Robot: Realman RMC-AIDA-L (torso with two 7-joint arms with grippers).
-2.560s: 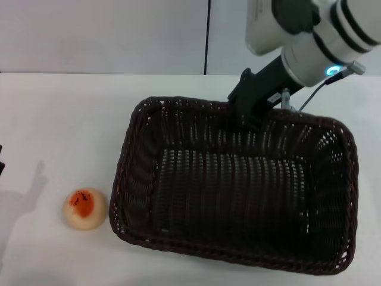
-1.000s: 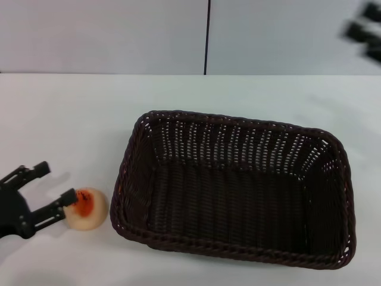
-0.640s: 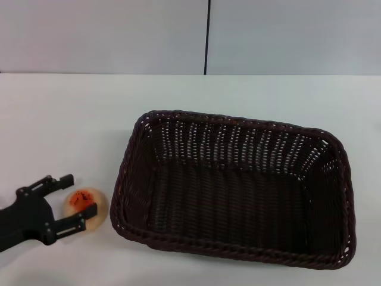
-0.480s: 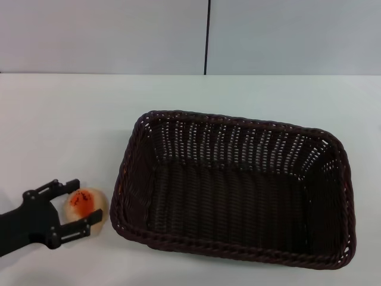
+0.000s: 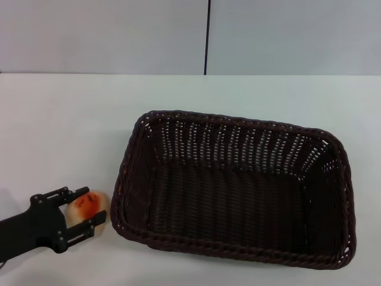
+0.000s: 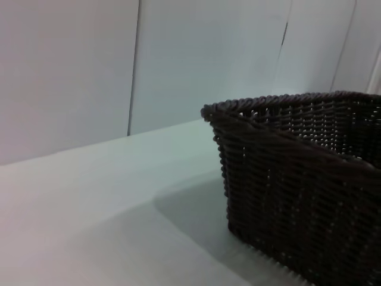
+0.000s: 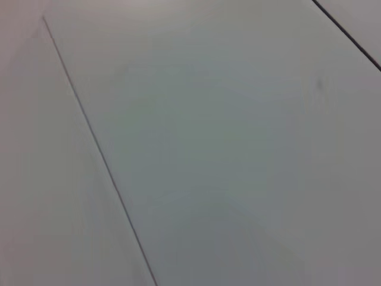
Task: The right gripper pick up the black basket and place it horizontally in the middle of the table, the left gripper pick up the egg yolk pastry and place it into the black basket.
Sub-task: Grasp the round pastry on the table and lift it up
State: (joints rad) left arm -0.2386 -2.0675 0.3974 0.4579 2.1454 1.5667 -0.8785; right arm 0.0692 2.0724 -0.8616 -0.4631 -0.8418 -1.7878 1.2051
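The black basket (image 5: 235, 190) lies flat and empty in the middle of the white table (image 5: 71, 125); its corner also shows in the left wrist view (image 6: 303, 179). The egg yolk pastry (image 5: 89, 205) sits on the table just left of the basket's near-left corner. My left gripper (image 5: 83, 210) reaches in from the lower left, open, with one finger on each side of the pastry. My right gripper is out of view.
A grey wall with a dark vertical seam (image 5: 207, 36) stands behind the table. The right wrist view shows only a plain panel with a thin seam (image 7: 95, 149).
My right arm has let go of the basket's far rim and left the view. My left gripper came in from the lower left and moved right until its fingers straddle the pastry.
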